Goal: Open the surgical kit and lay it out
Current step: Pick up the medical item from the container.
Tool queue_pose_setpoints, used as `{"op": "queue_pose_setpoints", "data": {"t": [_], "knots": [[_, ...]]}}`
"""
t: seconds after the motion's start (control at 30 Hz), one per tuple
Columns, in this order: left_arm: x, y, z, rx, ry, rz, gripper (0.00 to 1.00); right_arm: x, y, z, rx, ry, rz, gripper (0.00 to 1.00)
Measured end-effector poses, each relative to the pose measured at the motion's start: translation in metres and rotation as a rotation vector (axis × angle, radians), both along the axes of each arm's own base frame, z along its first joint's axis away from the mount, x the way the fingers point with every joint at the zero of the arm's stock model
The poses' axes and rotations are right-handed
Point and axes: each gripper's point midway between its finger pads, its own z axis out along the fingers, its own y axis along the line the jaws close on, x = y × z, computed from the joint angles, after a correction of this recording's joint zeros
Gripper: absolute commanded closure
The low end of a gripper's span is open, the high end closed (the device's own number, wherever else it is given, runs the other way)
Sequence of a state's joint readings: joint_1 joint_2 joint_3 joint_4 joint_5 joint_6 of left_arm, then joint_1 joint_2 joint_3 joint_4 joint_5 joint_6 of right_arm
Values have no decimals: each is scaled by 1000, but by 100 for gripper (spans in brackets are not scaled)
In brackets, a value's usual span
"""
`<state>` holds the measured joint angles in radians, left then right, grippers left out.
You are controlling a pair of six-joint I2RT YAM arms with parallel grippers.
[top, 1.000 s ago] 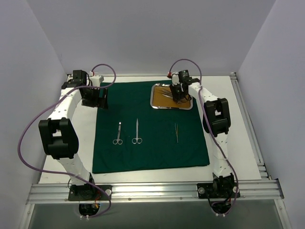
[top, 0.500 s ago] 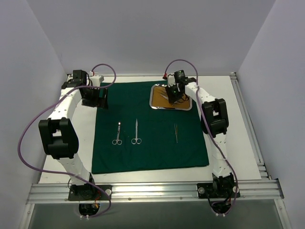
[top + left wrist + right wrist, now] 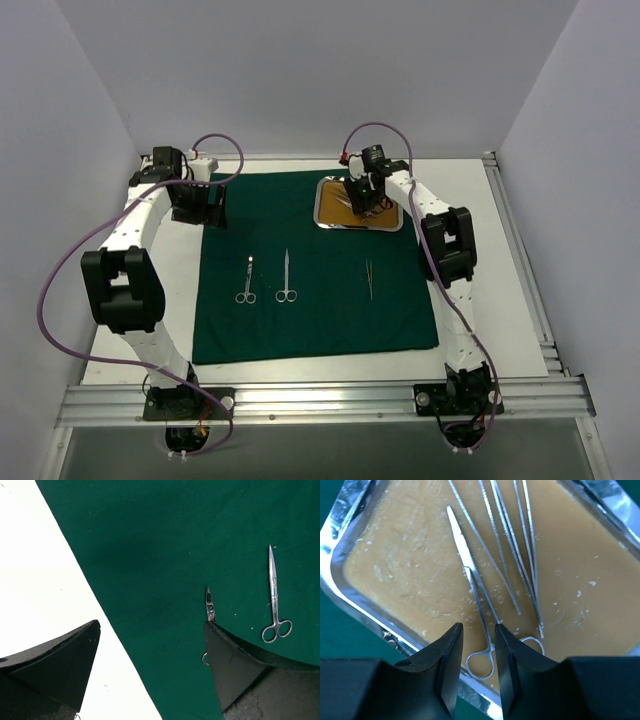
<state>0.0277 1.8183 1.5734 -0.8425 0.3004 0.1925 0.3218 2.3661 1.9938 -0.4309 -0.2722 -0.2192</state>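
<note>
Right arm stretches to the far tray [image 3: 341, 555]; the right gripper [image 3: 477, 627] tips down, fingers narrowly parted over scissors [image 3: 469, 575] lying there, seemingly not touching, ring handles partly hidden. Over the drape [image 3: 200, 540] edge, the left gripper [image 3: 150, 625] gapes wide.

Nothing legible is found in any view. No text, label, brand, number or sign can be read on the green drape [image 3: 320, 320], the steel tray [image 3: 342, 532] or the scissors [image 3: 273, 590].
</note>
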Motion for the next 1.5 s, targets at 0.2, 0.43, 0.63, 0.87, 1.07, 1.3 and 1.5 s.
{"op": "queue_pose_setpoints", "data": {"t": [0.2, 0.43, 0.63, 0.87, 1.07, 1.3, 1.5], "knots": [[0, 0, 0, -2, 1, -1, 6, 9, -3, -7, -31, -10, -2, 71], [0, 0, 0, -2, 1, -1, 6, 12, -3, -13, -38, -8, 7, 71], [0, 0, 0, -2, 1, -1, 6, 15, -5, -12, -24, -15, 31, 99], [0, 0, 0, -2, 1, -1, 6, 15, -4, -13, -57, -36, 85, 100], [0, -1, 0, -3, 2, -2, 6, 16, -5, -7, -98, -51, 108, 100], [-1, 0, 0, -2, 4, -2, 6, 13, -5, -2, -89, -35, 108, 100], [-1, -1, 0, -3, 6, -2, 6, 7, -5, -2, -64, -13, 95, 100]]}}
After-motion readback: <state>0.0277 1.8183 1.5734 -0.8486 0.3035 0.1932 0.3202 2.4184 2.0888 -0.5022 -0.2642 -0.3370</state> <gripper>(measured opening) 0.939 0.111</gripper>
